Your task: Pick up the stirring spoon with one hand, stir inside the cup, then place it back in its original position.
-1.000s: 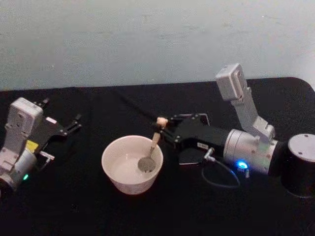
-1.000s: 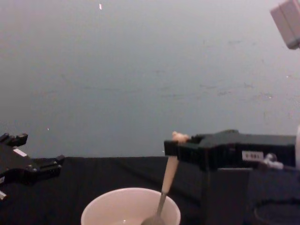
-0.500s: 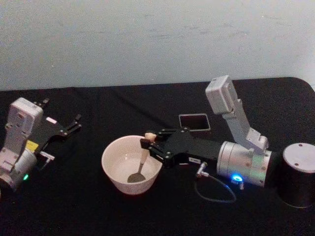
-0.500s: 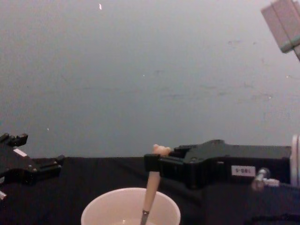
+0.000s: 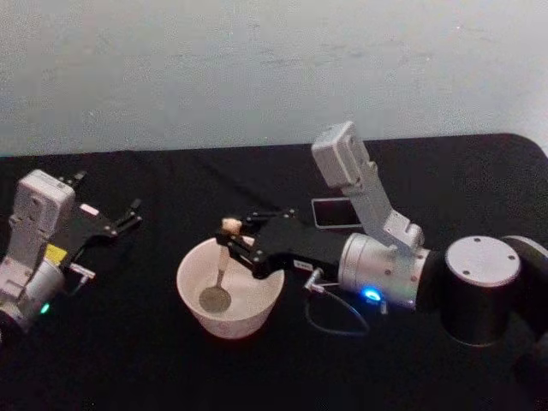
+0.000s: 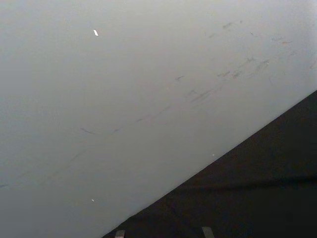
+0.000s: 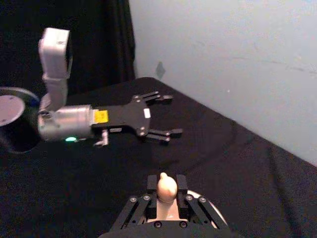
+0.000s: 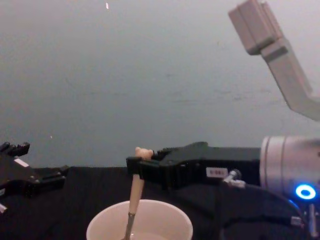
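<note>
Right gripper (image 5: 231,243), fingers clamped on the beige-handled metal stirring spoon (image 5: 220,276), has swept it leftward inside the cream-white round cup (image 5: 250,315), mid-stir; left gripper (image 5: 111,201) parked, fingers spread.

Just looking at a table (image 5: 128,360) draped in black cloth, butting straight up against a pale blue-grey wall (image 5: 257,68) along its far edge. Spotting faint dark scuff marks (image 6: 237,69) and one tiny white speck (image 8: 107,6) high above the table. Also catching a black curtain (image 7: 116,44) hanging past one end of the table, right beside the wall. Getting soft, even light over the table. Noticing a few wrinkles in the cloth near that end.
</note>
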### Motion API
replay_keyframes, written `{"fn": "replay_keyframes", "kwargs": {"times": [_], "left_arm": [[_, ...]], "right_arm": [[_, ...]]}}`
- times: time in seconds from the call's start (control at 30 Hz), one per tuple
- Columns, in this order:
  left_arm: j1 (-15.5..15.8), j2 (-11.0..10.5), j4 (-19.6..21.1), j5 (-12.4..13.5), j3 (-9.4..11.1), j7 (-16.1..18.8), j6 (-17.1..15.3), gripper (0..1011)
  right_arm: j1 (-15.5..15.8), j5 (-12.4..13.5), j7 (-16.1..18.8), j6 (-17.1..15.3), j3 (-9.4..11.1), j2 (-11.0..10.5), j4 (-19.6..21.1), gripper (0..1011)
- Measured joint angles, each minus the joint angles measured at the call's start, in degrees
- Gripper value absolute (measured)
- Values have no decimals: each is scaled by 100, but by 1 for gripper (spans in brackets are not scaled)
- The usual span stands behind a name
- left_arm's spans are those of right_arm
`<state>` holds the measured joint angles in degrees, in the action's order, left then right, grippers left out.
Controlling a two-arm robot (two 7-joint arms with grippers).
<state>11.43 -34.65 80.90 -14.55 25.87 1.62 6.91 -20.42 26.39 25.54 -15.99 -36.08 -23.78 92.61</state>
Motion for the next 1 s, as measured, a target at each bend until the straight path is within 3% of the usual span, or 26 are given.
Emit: {"fn": "replay_keyframes", "kwargs": {"times": [0.33, 0.77, 1.0], "left_arm": [[0, 0, 0, 0, 0, 0, 0, 1001], [0, 0, 0, 0, 0, 0, 0, 1002], [0, 0, 0, 0, 0, 0, 0, 1001]], "right_arm": [[-155, -72, -126, -57, 162, 179, -288, 218], [68, 139, 11, -132, 398, -125, 50, 218], [75, 256, -18, -168, 437, -137, 120, 218]]}}
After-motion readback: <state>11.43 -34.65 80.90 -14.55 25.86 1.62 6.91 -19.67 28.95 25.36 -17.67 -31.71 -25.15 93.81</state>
